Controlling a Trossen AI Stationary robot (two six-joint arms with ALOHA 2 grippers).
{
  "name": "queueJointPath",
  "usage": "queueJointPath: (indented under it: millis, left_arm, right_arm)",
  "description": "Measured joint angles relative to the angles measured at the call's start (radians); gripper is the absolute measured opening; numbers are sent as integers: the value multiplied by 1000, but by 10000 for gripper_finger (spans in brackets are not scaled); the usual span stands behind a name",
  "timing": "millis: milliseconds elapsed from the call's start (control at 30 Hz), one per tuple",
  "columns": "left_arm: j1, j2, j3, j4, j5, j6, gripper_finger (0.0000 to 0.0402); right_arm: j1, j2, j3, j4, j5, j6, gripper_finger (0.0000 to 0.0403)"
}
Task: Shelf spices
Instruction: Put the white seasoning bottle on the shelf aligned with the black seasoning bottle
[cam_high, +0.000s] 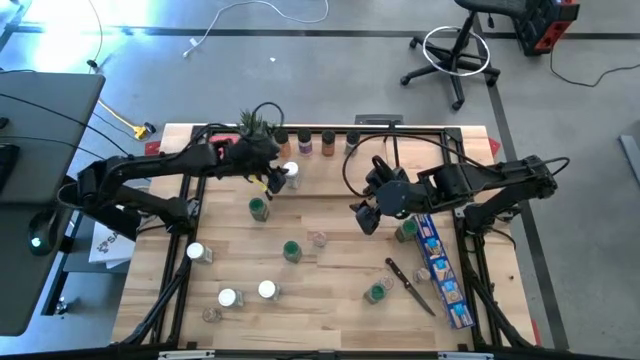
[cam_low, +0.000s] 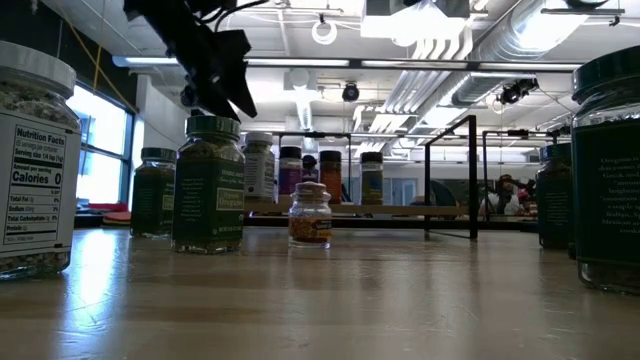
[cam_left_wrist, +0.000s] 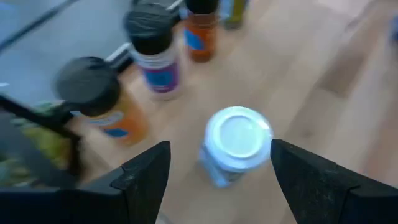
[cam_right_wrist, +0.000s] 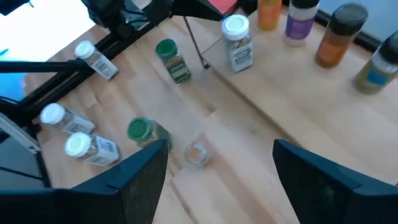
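White-capped jar, between spread left fingers

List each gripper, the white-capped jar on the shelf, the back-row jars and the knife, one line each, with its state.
left gripper: open, above the white-capped jar
right gripper: open, holding nothing, above the table
white-capped jar: upright on the shelf, ungripped
back-row jars: upright on the shelf
knife: lying flat beside the blue box
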Motion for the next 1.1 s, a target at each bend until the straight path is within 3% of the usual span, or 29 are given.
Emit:
queueJointPath:
  millis: [100, 500, 933, 1100]
  left_arm:
    - [-6, 81, 87, -74, -41, -17, 273]
    - [4, 352, 363, -308, -12, -168, 273]
    - [24, 352, 393, -360, -7, -139, 273]
    - [22, 296, 394, -355, 47, -23, 273]
  right_arm:
    - [-24, 0, 0, 0, -1, -45, 284]
    - [-65, 0, 0, -1, -51, -135, 284]
    - [-62, 0, 0, -13, -68, -134, 284]
    - [-62, 0, 0, -20, -68, -135, 284]
